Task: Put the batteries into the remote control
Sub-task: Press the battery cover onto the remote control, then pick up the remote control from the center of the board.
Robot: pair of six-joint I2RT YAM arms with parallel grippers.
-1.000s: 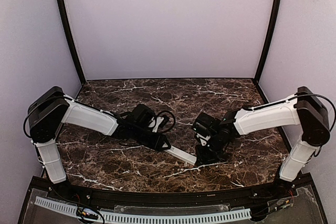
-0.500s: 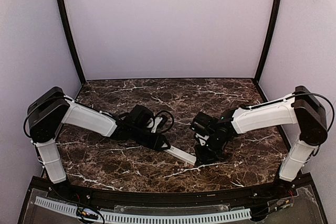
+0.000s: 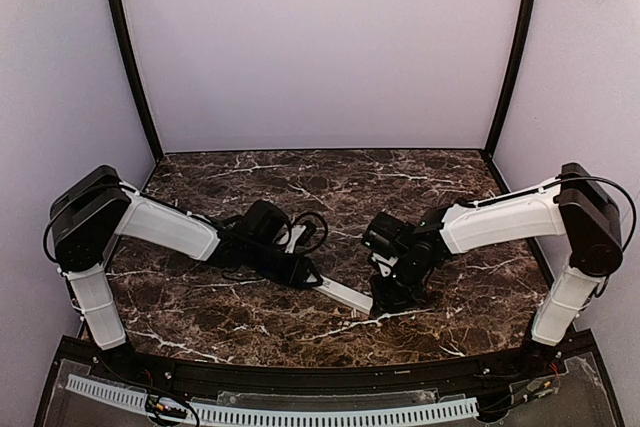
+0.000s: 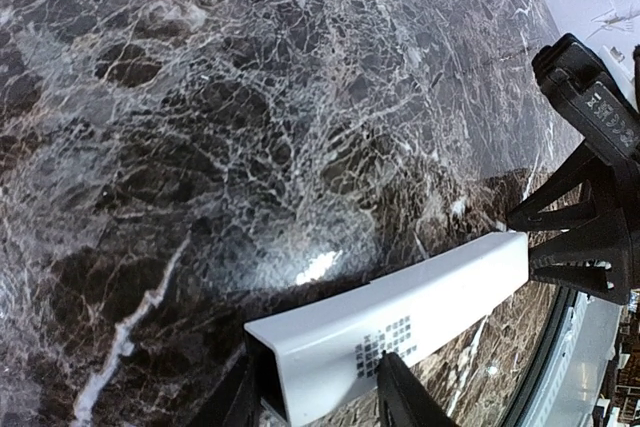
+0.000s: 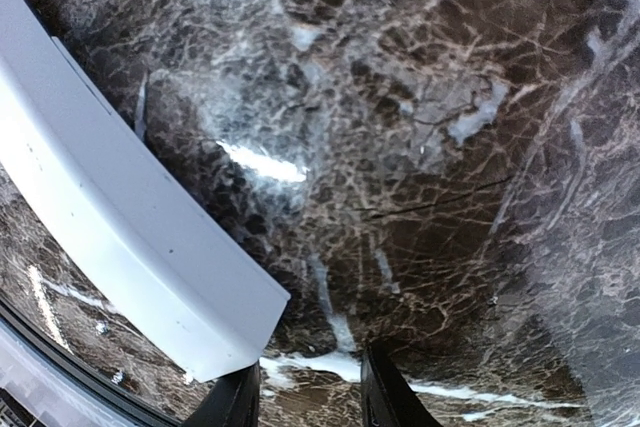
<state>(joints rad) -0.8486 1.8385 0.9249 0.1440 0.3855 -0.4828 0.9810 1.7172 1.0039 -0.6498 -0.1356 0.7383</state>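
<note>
A slim white remote control (image 3: pixel 346 295) is stretching across the front middle of the dark marble desk (image 3: pixel 330 172). The left pincer (image 3: pixel 311 275) is clamping one end. The right pincer (image 5: pixel 305 394) is hovering just beside the other end, its fingers slightly apart.

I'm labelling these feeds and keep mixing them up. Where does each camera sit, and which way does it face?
Top external: above and behind the bases, looking down on the marble table; both arms show whole.
Left wrist: on the left arm, looking along the remote control held in the left gripper; the right gripper stands beyond.
Right wrist: on the right arm, looking down at the table; its own fingertips show at the bottom edge.
Shared: all three show the remote control.
</note>
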